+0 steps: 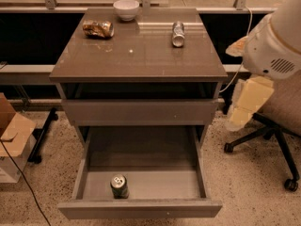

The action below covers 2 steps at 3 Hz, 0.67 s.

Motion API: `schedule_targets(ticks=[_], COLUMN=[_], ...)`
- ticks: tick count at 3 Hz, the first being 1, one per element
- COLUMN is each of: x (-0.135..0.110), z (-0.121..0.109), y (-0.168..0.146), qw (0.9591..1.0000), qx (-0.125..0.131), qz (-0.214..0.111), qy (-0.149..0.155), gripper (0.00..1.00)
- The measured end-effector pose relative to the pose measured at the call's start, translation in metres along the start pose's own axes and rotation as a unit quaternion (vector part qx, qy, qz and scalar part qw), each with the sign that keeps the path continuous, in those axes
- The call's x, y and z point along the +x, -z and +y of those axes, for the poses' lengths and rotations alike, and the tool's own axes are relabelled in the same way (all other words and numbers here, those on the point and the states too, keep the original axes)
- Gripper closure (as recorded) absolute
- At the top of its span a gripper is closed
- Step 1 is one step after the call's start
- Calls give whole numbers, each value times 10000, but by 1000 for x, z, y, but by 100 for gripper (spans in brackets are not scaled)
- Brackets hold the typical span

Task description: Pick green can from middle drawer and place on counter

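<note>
The green can (119,186) stands upright near the front of the pulled-out middle drawer (141,208), left of its centre. The drawer is wide open below the counter (138,55). My arm is at the right side of the view, with a white joint (275,46) and a beige gripper (237,119) hanging down beside the cabinet's right side. The gripper is well above and to the right of the can, not touching it.
On the counter lie a crushed orange-gold can (98,28), a white bowl (126,8) and a silver can (178,34). An office chair (277,121) stands to the right behind my arm. A cardboard box (11,135) and a cable lie on the floor at the left.
</note>
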<state>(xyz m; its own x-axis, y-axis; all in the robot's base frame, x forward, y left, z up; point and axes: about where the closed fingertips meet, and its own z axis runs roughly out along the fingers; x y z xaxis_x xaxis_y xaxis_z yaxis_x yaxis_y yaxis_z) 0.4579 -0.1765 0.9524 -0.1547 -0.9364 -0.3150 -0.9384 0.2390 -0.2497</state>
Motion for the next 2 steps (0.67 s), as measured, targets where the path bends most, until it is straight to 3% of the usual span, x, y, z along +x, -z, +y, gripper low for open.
schedule_targets(ticks=[2], x=[-37], z=[-8], y=[-58], qw=[9985], qx=[-52], qz=[-507], qy=[185], gripper=[0])
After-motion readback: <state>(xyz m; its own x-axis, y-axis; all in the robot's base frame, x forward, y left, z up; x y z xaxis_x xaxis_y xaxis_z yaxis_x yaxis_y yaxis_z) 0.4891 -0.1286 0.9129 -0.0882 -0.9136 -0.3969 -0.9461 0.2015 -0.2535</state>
